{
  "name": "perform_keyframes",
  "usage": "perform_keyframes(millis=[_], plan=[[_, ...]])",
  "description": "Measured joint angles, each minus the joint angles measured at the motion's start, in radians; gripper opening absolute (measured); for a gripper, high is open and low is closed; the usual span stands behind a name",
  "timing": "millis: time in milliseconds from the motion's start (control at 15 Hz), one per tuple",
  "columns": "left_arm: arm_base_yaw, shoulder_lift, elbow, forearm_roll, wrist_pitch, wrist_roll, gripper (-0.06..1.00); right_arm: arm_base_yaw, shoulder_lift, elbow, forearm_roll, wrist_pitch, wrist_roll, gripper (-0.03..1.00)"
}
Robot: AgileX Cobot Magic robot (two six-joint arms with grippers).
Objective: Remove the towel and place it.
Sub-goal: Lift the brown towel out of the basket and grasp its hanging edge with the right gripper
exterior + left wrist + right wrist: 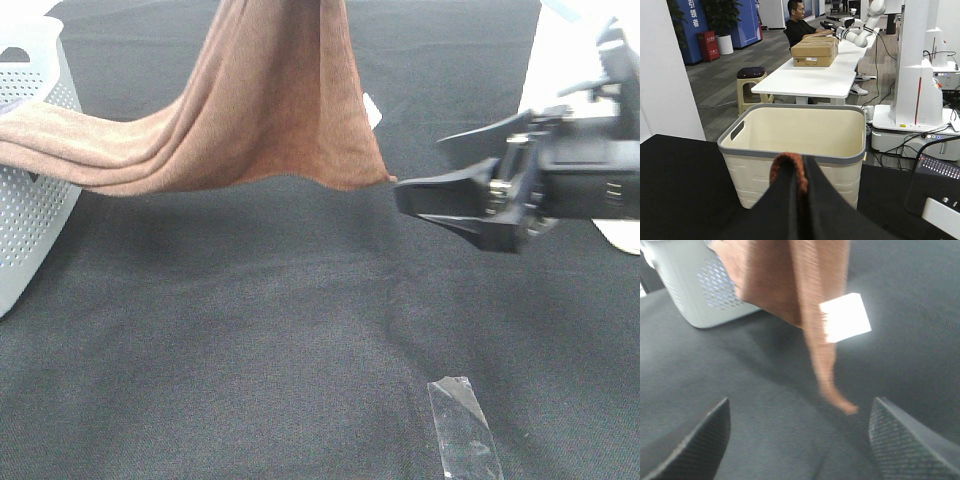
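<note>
The reddish-brown towel (270, 110) hangs down from above the exterior high view's top edge, and its left end trails over the rim of a white perforated basket (30, 210). In the left wrist view, my left gripper (792, 172) is shut on a fold of the towel (784, 162). My right gripper (420, 168) is open, just right of the towel's lower right corner and not touching it. The right wrist view shows that corner (847, 408) and the white tag (845, 317) hanging between and beyond the open right gripper (800, 415).
Black cloth (250, 330) covers the table. A strip of clear tape (462, 430) lies near the front edge. A cream basket with a grey rim (790, 160) stands beyond the left gripper. The grey perforated basket (695, 295) shows in the right wrist view.
</note>
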Motion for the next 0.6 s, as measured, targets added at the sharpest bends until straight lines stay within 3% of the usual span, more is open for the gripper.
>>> perform_keyframes(millis=[333,467,600], plan=[[0.000,0.000,0.000,0.000,0.024,0.030,0.00,0.003,0.157,-0.097,0.010,0.029,-0.004,0.73],[0.000,0.000,0.000,0.000,0.029,0.030,0.00,0.058,0.184,-0.129,0.011,0.006,-0.044,0.72],[0.000,0.000,0.000,0.000,0.029,0.030,0.00,0.134,0.217,-0.175,0.011,-0.090,-0.082,0.72]])
